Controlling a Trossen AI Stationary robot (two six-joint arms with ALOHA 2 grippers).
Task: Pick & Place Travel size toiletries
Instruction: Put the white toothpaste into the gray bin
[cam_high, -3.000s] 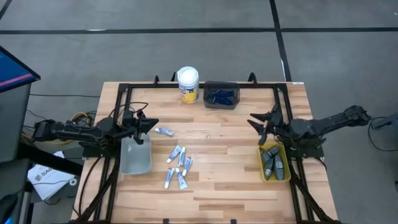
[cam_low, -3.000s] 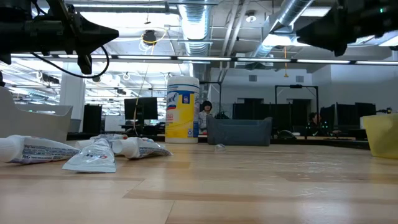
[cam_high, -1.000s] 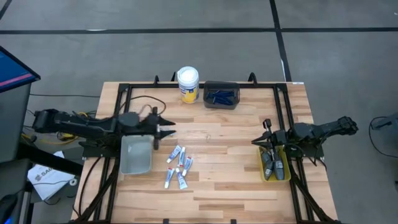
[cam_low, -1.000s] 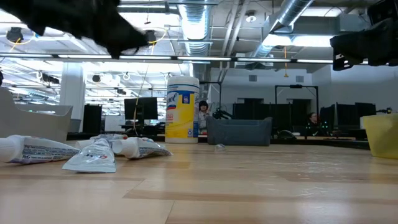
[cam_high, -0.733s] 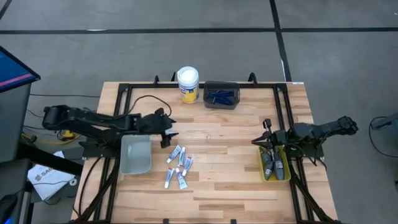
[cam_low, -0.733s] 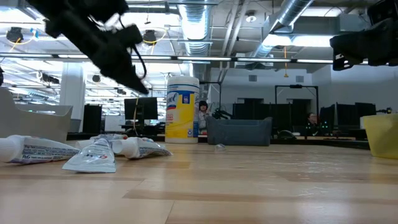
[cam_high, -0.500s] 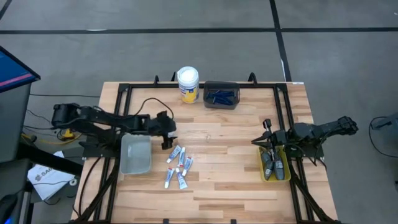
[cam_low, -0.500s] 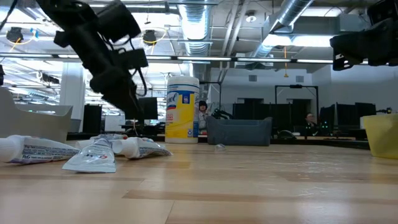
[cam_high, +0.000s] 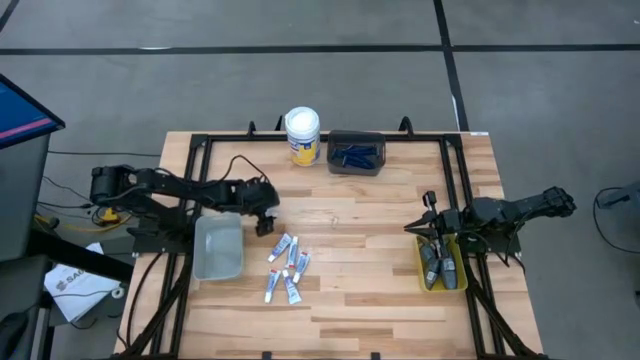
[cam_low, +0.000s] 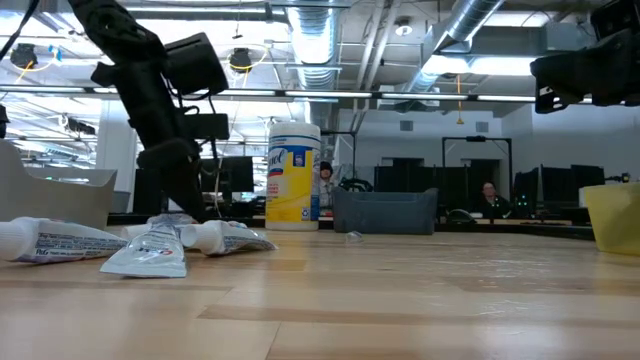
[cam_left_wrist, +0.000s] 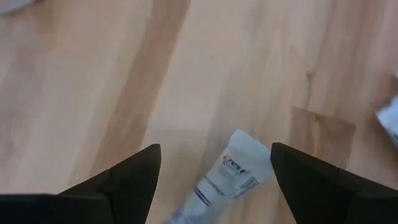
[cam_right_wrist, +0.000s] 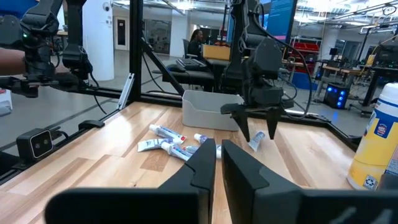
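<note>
- Left claw (cam_high: 264, 226) is hanging spread wide over a lone tube (cam_high: 266, 212) beside the clear tray (cam_high: 218, 249); right claw (cam_high: 431, 229), shut and empty, is waiting above the yellow tray (cam_high: 441, 262).
- Left wrist view: tube (cam_left_wrist: 233, 171) is lying on the bench (cam_left_wrist: 93, 93) between both fingers (cam_left_wrist: 130, 183), untouched.

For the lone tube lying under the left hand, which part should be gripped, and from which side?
Grip the tube across its flat middle, coming straight down from above. It lies flat on the table, apart from the other tubes, and the open left hand already straddles its width.
</note>
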